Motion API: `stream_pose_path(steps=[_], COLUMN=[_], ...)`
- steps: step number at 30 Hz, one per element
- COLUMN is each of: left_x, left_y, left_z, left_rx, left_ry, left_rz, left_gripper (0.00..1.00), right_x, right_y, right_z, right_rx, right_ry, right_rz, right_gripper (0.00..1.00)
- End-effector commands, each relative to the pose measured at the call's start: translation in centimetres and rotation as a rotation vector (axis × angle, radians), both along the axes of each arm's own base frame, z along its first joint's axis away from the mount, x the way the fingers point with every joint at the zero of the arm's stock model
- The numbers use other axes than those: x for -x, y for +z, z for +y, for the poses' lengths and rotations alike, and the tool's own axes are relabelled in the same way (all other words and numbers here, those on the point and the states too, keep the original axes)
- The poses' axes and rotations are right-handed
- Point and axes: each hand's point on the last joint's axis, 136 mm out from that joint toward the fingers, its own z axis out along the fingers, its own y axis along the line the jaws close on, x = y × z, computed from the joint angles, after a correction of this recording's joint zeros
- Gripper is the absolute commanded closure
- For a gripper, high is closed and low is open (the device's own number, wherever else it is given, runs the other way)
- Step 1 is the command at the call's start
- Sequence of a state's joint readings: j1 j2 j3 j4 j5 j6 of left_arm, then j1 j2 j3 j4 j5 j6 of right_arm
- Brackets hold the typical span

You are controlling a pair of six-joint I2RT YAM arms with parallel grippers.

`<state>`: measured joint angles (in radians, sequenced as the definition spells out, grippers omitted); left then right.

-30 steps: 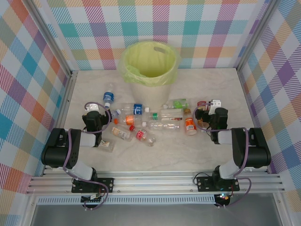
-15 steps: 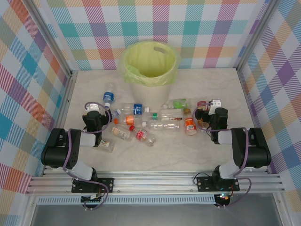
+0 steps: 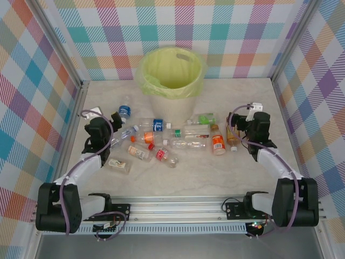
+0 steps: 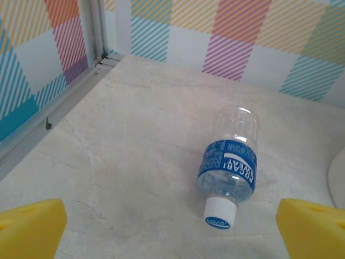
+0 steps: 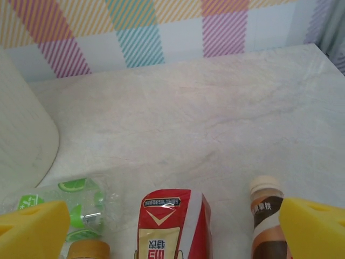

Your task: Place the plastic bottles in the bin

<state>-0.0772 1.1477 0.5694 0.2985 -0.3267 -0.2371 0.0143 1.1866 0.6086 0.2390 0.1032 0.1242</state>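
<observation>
The small clear plastic bottles [image 3: 186,143], partly crushed and with coloured labels and caps, lie on their sides in a loose scatter across the middle of the pale marbled counter [image 3: 178,181]. Just behind them, near the back wall, stands the round cream tapered bin [image 3: 172,103]. It is upright and lined with a translucent yellow-green plastic bag [image 3: 172,67] folded over its rim. Every bottle in sight is on the counter, in front of the bin.

At the left end of the scatter a blue-labelled bottle [image 4: 229,167] lies a little apart from the rest, its white cap turned toward the left tool [image 4: 172,234]. That tool faces it from near by, jaws spread wide with bare counter between the yellow pads [image 4: 29,226]; it grips nothing.

At the right end, the right tool [image 5: 173,229] points at three bottles lying side by side: a green-labelled bottle [image 5: 75,208], a red-labelled bottle [image 5: 172,221] in the middle and a brown-labelled bottle [image 5: 267,210] with a cream cap. Its jaws are also spread wide and it has hold of nothing. Its own pads [image 5: 315,226] do not touch the outer bottles.

Checked walls [image 3: 48,81] in many colours close the counter in on three sides.
</observation>
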Motion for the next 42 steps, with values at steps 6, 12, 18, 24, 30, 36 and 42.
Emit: stream_pose_path(steps=[6, 12, 18, 24, 30, 36, 42], left_x=[3.2, 3.2, 4.2, 4.9, 5.4, 5.1, 5.1], left_y=[-1.4, -0.3, -0.3, -0.3, -1.1, -1.4, -1.5], left_z=[-0.8, -2.0, -1.3, -1.1, -1.4, -2.1, -2.2], left_rx=[0.262, 0.305, 0.297, 0.309, 0.34, 0.406, 0.436], left_ry=[0.078, 0.015, 0.056, 0.058, 0.044, 0.024, 0.032], left_rz=[0.123, 0.123, 0.204, 0.203, 0.251, 0.278, 0.317], left_gripper=[0.0, 0.0, 0.0, 0.0, 0.0, 0.0, 0.0], right_x=[4.4, 2.5, 1.1, 0.7, 0.4, -0.7, -2.8], right_y=[-6.6, -9.7, -13.1, -15.3, -13.1, -5.6, 5.0], right_z=[-6.2, -7.4, -8.4, -8.4, -8.5, -5.7, 2.9], right_rx=[-0.125, -0.116, -0.08, -0.067, -0.056, -0.138, -0.338], right_ry=[-0.315, -0.233, -0.229, -0.205, -0.215, -0.132, 0.18], right_rz=[0.472, 0.637, 0.782, 0.845, 0.736, 0.525, 0.259], right_gripper=[0.0, 0.02, 0.17, 0.36, 0.53, 0.54, 0.53])
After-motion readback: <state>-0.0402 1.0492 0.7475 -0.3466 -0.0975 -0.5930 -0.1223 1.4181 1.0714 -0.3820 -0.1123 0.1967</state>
